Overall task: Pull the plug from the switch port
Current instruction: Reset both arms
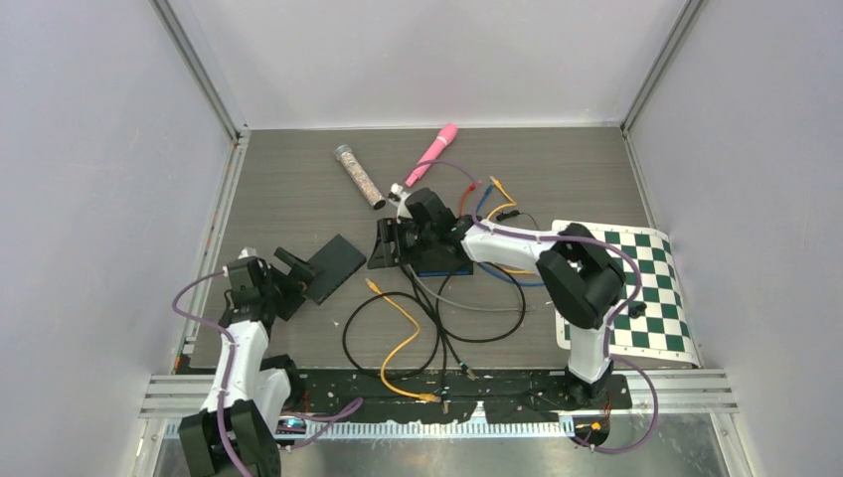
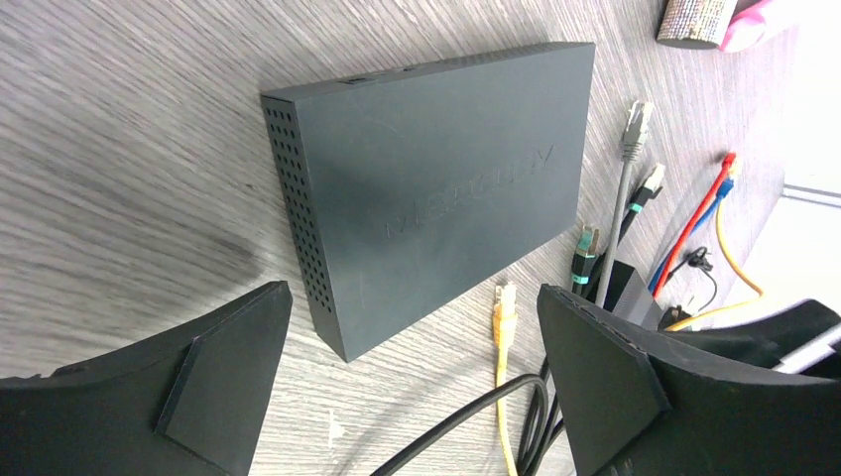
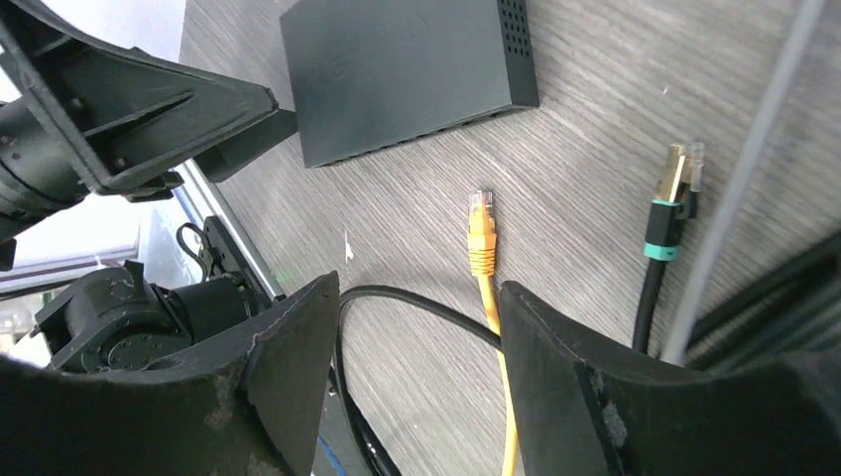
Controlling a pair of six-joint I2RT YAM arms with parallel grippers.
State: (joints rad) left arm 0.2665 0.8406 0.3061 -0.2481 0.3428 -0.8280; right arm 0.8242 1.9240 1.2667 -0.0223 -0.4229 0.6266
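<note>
Lying loose, yellow plug (image 3: 481, 223), switch (image 2: 397, 119) ports (image 3: 436, 129) barely visible, logo (image 2: 466, 193) faint

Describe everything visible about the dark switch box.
The switch box is a flat, dark grey rectangular case, plastic by its look, with a moulded logo on top and vent holes along one short side. It lies flat on the table, nothing visibly plugged in. A yellow plug lies nearby, apart. The open left tool hovers at its near corner.

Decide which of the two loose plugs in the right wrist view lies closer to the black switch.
The yellow plug; the teal-banded plug on the black cable lies farther from the switch.
</note>
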